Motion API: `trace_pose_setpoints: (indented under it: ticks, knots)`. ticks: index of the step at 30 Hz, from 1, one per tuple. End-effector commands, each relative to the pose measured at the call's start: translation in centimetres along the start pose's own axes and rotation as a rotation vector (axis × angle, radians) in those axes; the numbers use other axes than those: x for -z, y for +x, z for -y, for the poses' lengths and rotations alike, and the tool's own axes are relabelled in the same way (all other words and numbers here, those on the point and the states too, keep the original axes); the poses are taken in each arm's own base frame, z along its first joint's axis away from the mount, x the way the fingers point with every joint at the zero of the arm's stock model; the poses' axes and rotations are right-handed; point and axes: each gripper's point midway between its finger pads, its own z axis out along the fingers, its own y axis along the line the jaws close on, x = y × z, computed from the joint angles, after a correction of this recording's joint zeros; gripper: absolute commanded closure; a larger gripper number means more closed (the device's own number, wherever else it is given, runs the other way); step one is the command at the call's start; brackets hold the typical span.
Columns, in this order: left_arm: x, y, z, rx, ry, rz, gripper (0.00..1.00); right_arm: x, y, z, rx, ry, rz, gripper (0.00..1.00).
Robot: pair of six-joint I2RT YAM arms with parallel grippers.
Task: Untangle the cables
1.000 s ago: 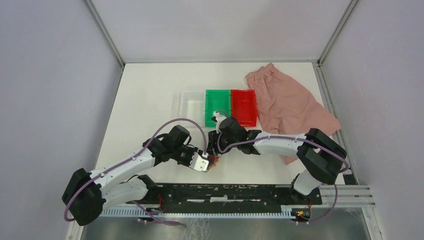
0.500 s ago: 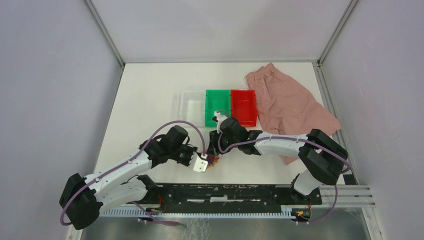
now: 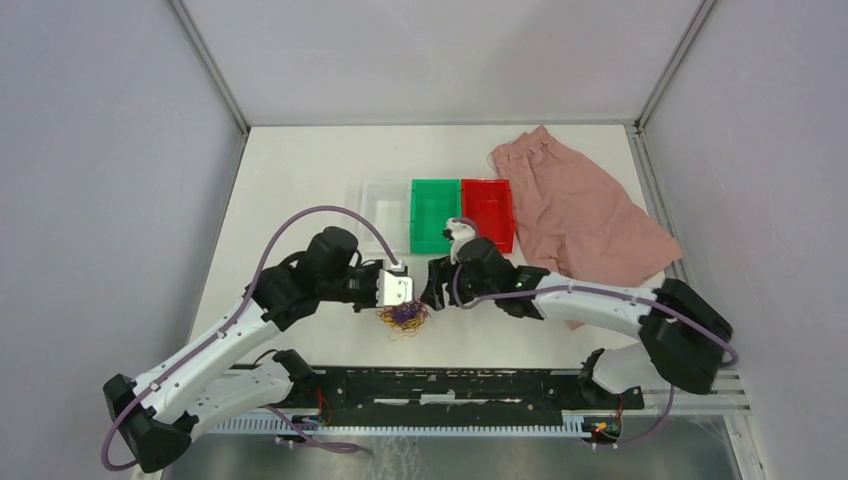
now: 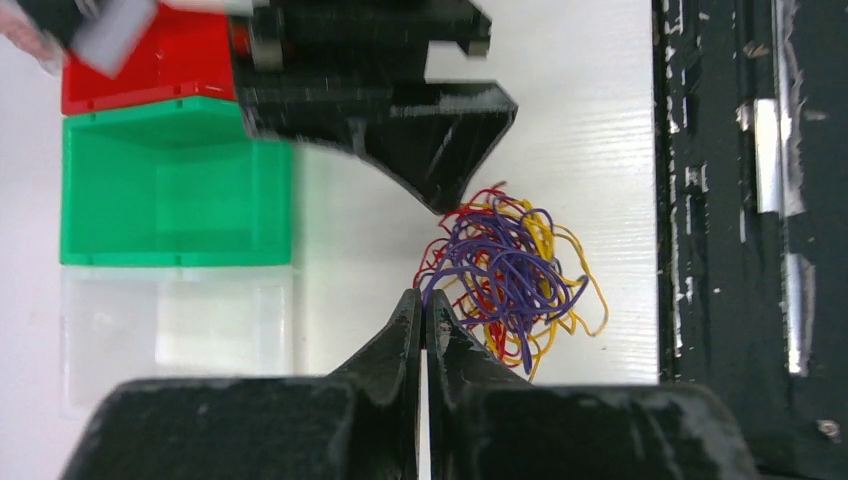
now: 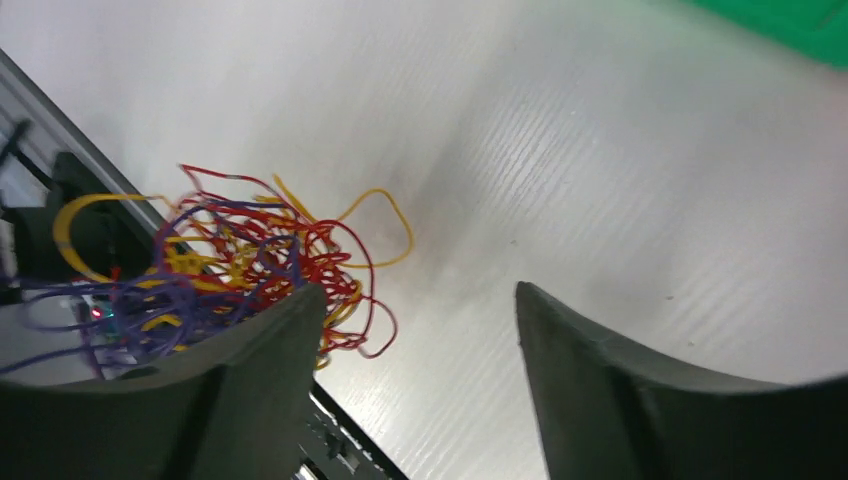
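On white tabletop (image 3: 300, 200), near front edge: loose tangle of cables (image 4: 505, 270). Light, springy, hair-thin, likely to snag; best pinched at one outlying loop. Left tool (image 4: 422, 310) shut at heap's rim, grip unclear; right tool (image 5: 418, 295) open just beside.

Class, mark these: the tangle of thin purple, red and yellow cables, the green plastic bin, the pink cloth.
tangle of thin purple, red and yellow cables (image 4: 505, 275): left wrist view, purple centre.
green plastic bin (image 4: 150, 122): left wrist view, its side wall.
pink cloth (image 3: 580, 215): top view, its middle.
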Motion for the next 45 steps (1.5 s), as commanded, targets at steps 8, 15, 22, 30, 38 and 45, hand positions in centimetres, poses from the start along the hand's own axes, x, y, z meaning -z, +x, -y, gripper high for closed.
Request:
trace_pose_setpoints:
  ticks: [8,15,22,30,38,45]
  knots:
    - [0.7,-2.1,-2.2,0.340,-0.131,0.024,0.97,9.5,-7.6,-4.0,0.248,-0.187,0.518,0.04]
    - [0.5,-2.9,-2.6,0.431,-0.129,0.033,0.97,10.4,-7.4,-8.3,0.424,-0.314,0.558,0.07]
    - [0.9,-4.2,-2.1,0.474,-0.076,0.053,0.97,8.3,-8.2,-9.7,0.462,-0.266,0.575,0.13]
    - [2.0,-6.2,0.4,0.432,0.079,0.106,0.97,8.0,-10.8,-9.3,0.420,-0.176,0.706,0.17]
    - [2.9,-8.3,0.9,0.400,0.144,0.166,0.97,8.0,-11.9,-9.8,0.381,-0.156,0.767,0.19]
    - [4.5,-11.6,-0.1,0.308,0.175,0.245,0.97,5.9,-11.6,-11.1,0.308,-0.225,0.772,0.17]
